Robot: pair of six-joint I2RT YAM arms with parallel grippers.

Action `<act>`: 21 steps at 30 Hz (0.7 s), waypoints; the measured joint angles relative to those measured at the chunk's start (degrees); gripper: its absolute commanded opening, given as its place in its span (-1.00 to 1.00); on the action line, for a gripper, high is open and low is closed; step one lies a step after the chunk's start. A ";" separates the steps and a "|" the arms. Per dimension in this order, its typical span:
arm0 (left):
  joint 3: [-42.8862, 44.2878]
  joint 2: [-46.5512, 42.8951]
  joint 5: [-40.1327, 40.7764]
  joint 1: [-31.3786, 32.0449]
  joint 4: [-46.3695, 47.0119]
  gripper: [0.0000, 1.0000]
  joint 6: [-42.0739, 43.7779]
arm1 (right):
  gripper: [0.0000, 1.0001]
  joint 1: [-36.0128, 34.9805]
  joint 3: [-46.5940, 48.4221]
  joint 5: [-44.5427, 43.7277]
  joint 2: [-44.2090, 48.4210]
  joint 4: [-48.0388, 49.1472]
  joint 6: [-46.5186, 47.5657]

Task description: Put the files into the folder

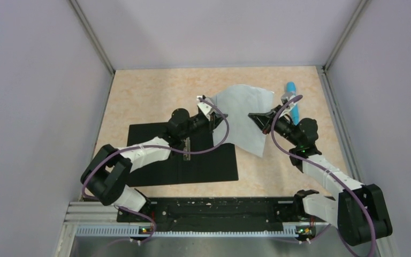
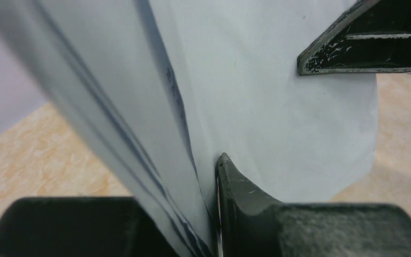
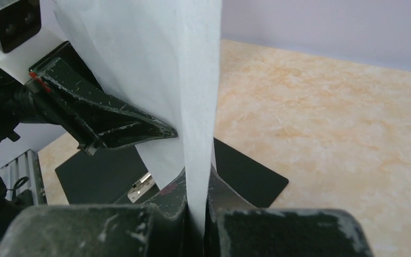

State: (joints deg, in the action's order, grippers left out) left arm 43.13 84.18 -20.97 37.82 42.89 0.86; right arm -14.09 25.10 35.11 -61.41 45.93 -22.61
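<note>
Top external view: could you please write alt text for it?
The left gripper and right gripper hold thin white paper sheets raised between them above a beige table, beside a flat open black folder; a blue pen lies far right.

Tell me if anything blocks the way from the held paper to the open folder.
Nothing visible blocks it. The files, pinched by the left gripper and right gripper, hang right of the open folder; only the left arm reaches over it. The blue pen lies on the other side.
</note>
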 measured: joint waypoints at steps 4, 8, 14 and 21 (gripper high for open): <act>-0.48 1.88 1.44 0.94 1.22 -0.52 0.76 | -0.70 -0.15 -0.76 -0.66 -0.59 0.42 0.61; -0.52 2.99 1.51 1.36 1.84 -0.48 1.11 | -0.50 -0.17 -1.81 -1.29 -0.63 0.48 1.44; -0.52 4.13 0.83 1.33 2.14 -0.48 1.92 | -0.31 -0.20 -3.02 -1.88 -0.66 0.72 2.05; -0.52 4.17 -1.66 1.33 2.05 -0.38 2.40 | -0.06 -0.24 -4.63 -2.34 -0.57 0.96 2.08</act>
State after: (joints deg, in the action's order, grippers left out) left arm 42.61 88.36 -22.63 39.16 44.95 3.27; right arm -14.33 20.47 32.77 -61.98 46.89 -20.53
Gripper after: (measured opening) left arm 0.276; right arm 0.435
